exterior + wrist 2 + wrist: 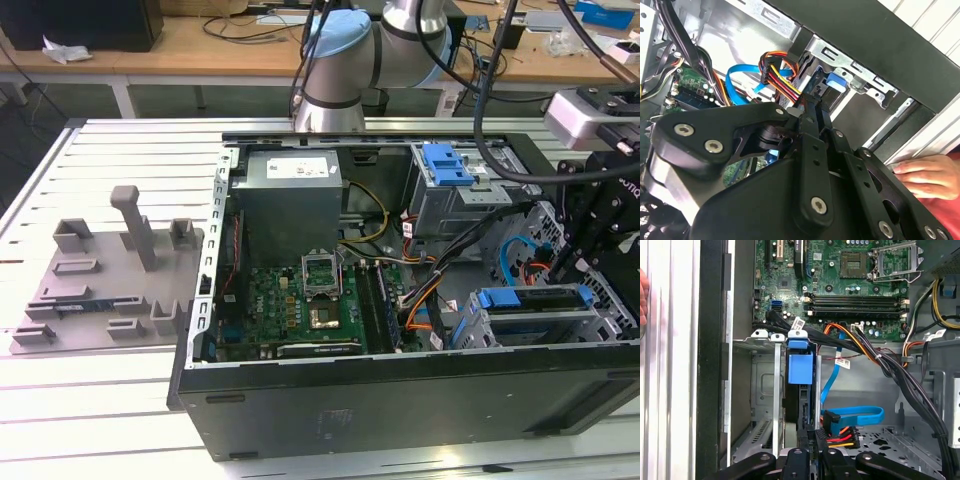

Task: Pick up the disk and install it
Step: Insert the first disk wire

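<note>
**A:** Largest items?
**B:** A slatted pale tabletop (100, 400). On it lies a black sheet-metal computer case (400, 420), on its side and open.
**A:** Inside the case?
**B:** A boxy grey power supply (290, 200), a flat green motherboard (840, 285), and a bare-steel drive cage (530, 335) at the exterior view's right.
**A:** The disk?
**B:** The disk (800, 367) is a slim slab with a bright blue plastic rail, set edge-up inside the drive cage.
**A:** The hand?
**B:** The hand (812, 447) is a black bolted linkage at the disk's outer end. Whether it has hold of the disk, I cannot tell.
**A:** Smallest?
**B:** A flat blue data cable (860, 415), looped beside the cage.
</note>
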Controlling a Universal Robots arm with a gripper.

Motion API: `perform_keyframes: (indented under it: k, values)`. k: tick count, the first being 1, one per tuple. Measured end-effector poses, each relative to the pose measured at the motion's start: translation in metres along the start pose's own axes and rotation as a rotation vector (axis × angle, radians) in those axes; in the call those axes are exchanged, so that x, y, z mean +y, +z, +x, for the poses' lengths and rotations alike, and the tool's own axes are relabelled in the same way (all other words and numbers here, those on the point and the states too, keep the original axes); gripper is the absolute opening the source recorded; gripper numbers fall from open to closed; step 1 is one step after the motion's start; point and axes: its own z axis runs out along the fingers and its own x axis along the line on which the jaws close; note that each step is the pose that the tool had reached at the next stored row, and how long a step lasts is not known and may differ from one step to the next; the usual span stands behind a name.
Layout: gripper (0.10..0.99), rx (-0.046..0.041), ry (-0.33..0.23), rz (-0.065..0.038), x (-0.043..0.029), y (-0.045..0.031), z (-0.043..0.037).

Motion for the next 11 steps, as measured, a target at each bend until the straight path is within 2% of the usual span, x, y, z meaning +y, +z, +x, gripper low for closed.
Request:
perform_keyframes:
  k: [11]
  values:
    - [0.169, -0.0003, 0.017, 0.001, 0.0009, 0.0005, 0.0016]
